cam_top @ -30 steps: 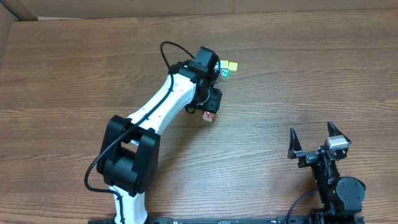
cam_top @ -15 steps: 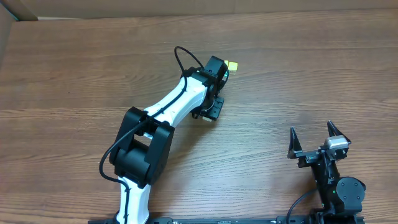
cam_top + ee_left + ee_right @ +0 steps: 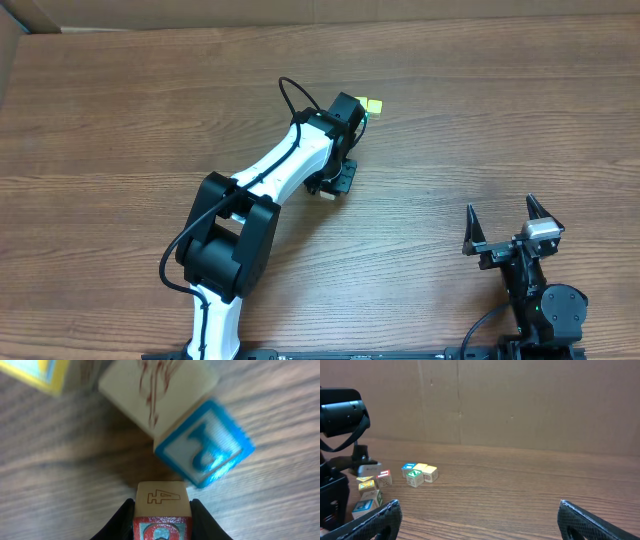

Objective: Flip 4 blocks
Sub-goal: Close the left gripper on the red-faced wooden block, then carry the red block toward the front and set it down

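In the left wrist view my left gripper point(image 3: 162, 507) is shut on a small wooden block point(image 3: 162, 497). Its near face is red-framed and its top bears an outlined "4"; both black fingers point(image 3: 122, 520) press its sides. Just beyond it lie the blue "P" block point(image 3: 205, 450) and a pale block with a red mark point(image 3: 155, 390). The green "Z" block point(image 3: 414, 477) sits in a small cluster in the right wrist view. From overhead the left gripper point(image 3: 335, 182) covers most of the blocks. My right gripper point(image 3: 512, 232) stands open and holds nothing, far from them.
A yellow-framed block point(image 3: 35, 372) lies at the left wrist view's top left. A yellow cube point(image 3: 373, 105) shows past the left arm point(image 3: 290, 165). More cubes, blue point(image 3: 409, 467), yellow point(image 3: 420, 467) and pale point(image 3: 430, 473), lie by the green one. A cardboard wall point(image 3: 520, 400) stands behind the table.
The left arm has drawn back slightly and come down over the blocks. Its jaws have narrowed onto the red-framed block. The right arm has not moved.
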